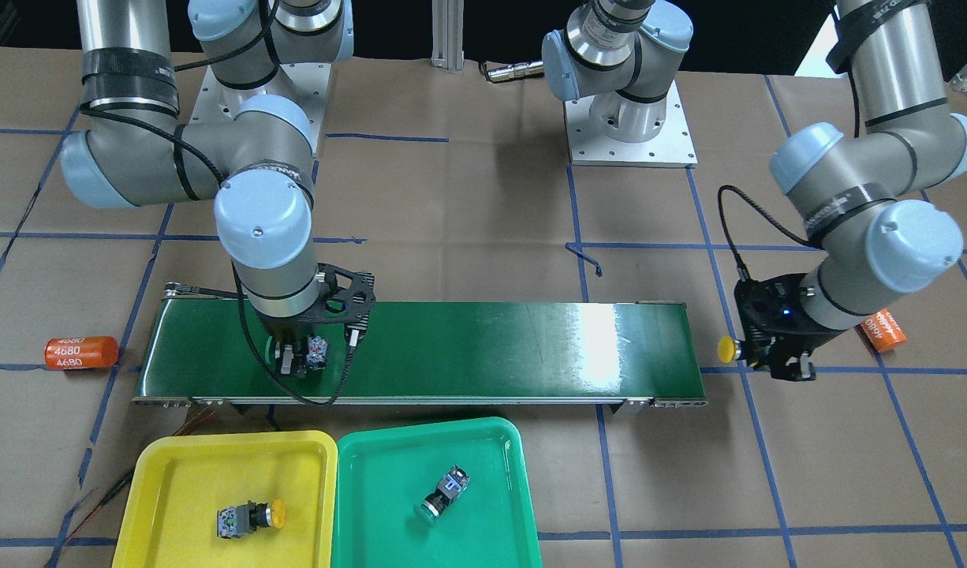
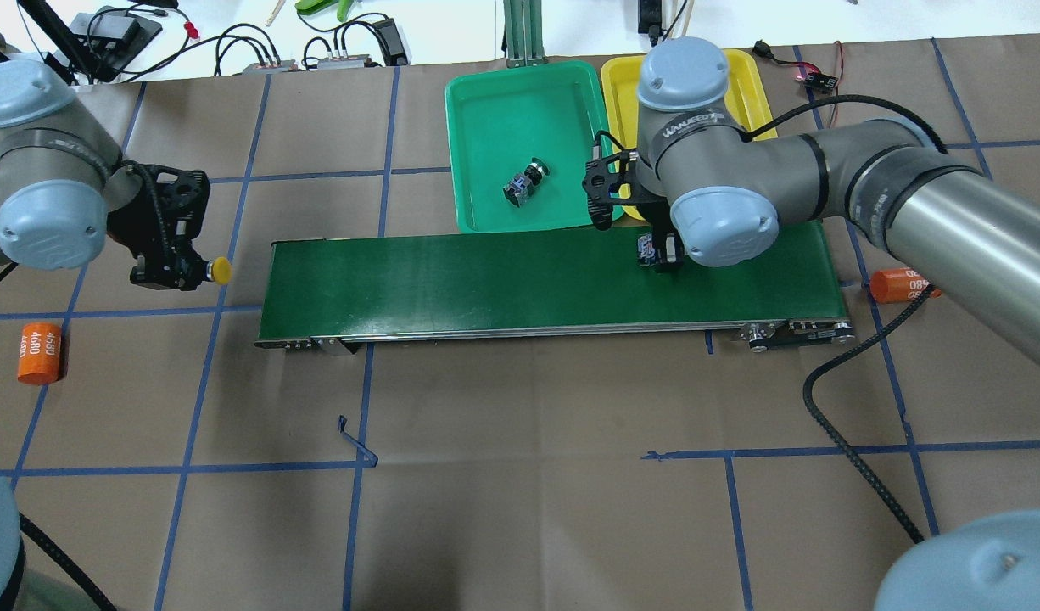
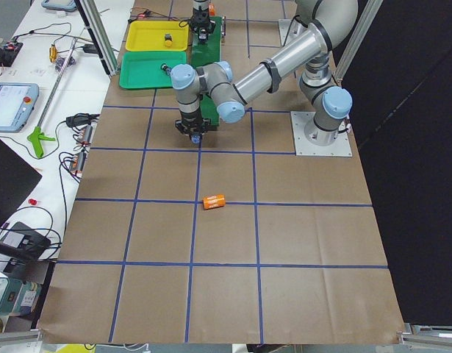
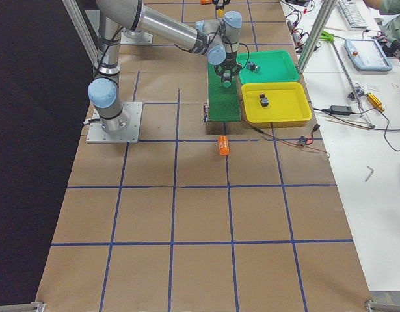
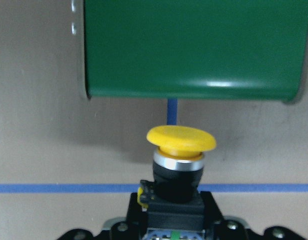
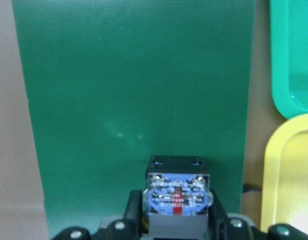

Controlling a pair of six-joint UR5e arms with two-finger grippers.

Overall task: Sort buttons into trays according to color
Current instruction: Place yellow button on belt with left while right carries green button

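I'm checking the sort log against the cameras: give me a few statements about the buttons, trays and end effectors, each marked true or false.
1. The yellow tray holds one yellow button. True.
2. The green tray is empty. False: a green button lies in it.
3. The left end effector grips a second yellow button. True.
4. That button hangs over the belt. False: it is past the belt's end, over paper.
5. The right end effector is open. False: it is shut on the fourth button.
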